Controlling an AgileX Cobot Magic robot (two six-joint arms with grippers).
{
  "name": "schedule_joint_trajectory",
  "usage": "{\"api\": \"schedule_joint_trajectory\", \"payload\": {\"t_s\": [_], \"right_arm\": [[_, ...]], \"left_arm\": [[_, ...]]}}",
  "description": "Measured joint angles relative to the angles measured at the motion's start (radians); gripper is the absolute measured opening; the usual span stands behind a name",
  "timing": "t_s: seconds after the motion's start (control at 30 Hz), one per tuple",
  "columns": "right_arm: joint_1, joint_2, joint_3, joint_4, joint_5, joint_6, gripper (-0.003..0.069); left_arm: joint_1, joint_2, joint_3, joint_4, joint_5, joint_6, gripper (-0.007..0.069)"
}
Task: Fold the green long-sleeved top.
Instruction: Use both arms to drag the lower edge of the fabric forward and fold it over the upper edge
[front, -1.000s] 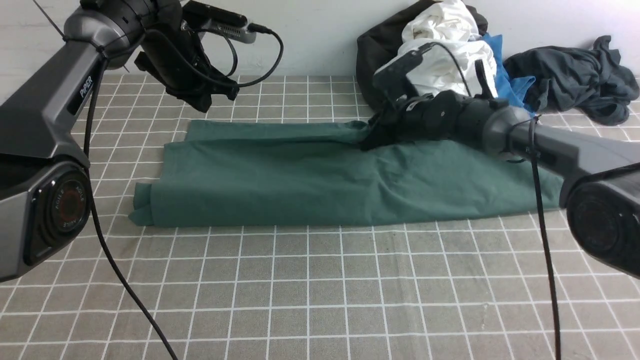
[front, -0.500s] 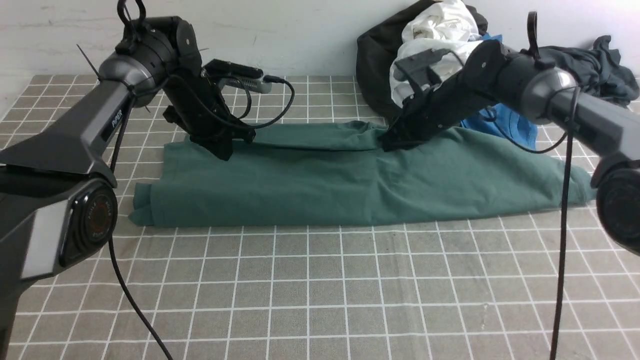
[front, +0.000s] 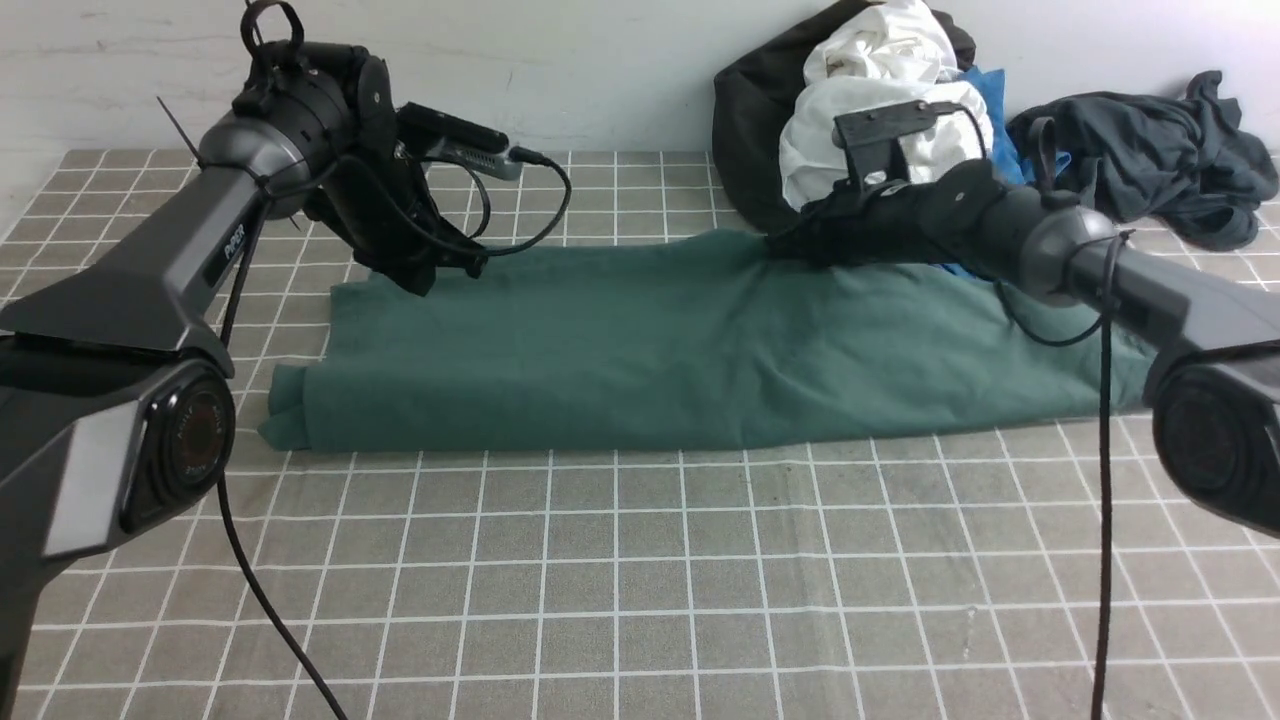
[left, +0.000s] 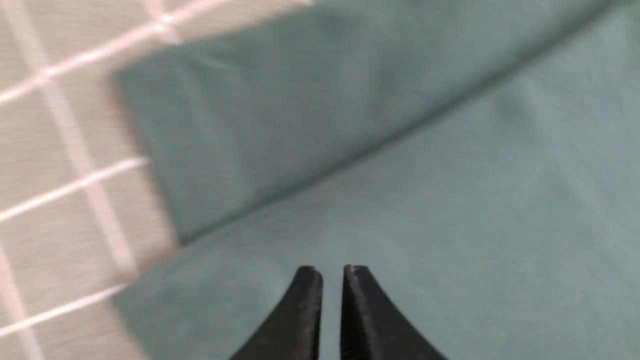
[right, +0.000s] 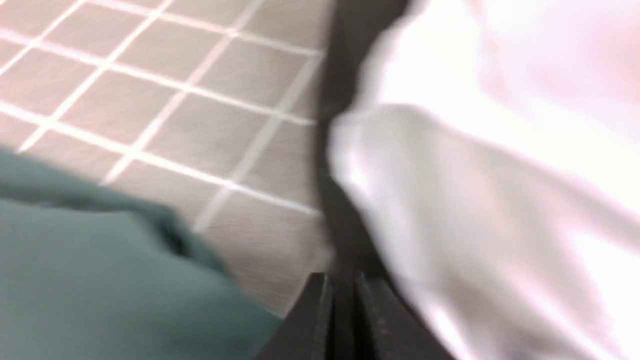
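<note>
The green long-sleeved top (front: 660, 350) lies mid-table on the checked table cover (front: 640, 580) as a broad folded band, its long axis running from 9 to 3 o'clock, with the doubled edge toward 6 and a bunched end at 9

The left gripper (front: 415, 275) hangs just over the band's 10 o'clock corner. Its wrist view shows the jaws parted by only a thin slit with nothing between them, and green cloth directly beneath. The right gripper (front: 790, 245) sits low at the far edge, about 1 o'clock of the band's middle. Its jaws also show only a thin slit and hold nothing, though that view is blurred

From both grippers the bulk of the top lies toward 6 o'clock. The left arm is near its own end and the right arm near the band's middle, so another fold would likely start from this far edge

Just beyond the right gripper at 12 o'clock, a heap of clothes crowds it: a white garment (front: 880, 110) over a black garment (front: 745, 130), a blue shirt (front: 1005, 150) and, toward 2 o'clock, a dark grey garment (front: 1150, 160). A careless pinch there could catch the wrong cloth
</note>
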Motion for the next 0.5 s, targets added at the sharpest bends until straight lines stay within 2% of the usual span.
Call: {"api": "schedule_joint_trajectory", "payload": {"t_s": [0.07,0.13,0.3,0.4,0.47,0.5], "right_arm": [[-0.021,-0.001,-0.015,-0.023,0.054,0.031,0.0089],[-0.050,-0.010,-0.038,-0.066,0.169,0.079,0.0110],[-0.072,-0.053,-0.061,-0.124,0.318,0.117,0.0125],[-0.072,-0.070,-0.065,-0.125,0.345,0.119,0.0128],[-0.072,-0.070,-0.067,-0.125,0.347,0.119,0.0129],[-0.072,-0.070,-0.068,-0.125,0.352,0.119,0.0129]], "left_arm": [[0.015,0.000,-0.007,-0.004,-0.003,-0.014,0.0088],[0.052,0.000,-0.011,-0.045,-0.003,-0.030,0.0167],[0.121,0.013,-0.011,-0.104,-0.013,-0.042,0.0339],[0.131,0.034,-0.011,-0.102,-0.040,-0.075,0.0351],[0.132,0.041,-0.011,-0.100,-0.049,-0.086,0.0338],[0.132,0.051,-0.011,-0.099,-0.057,-0.092,0.0304]]}}
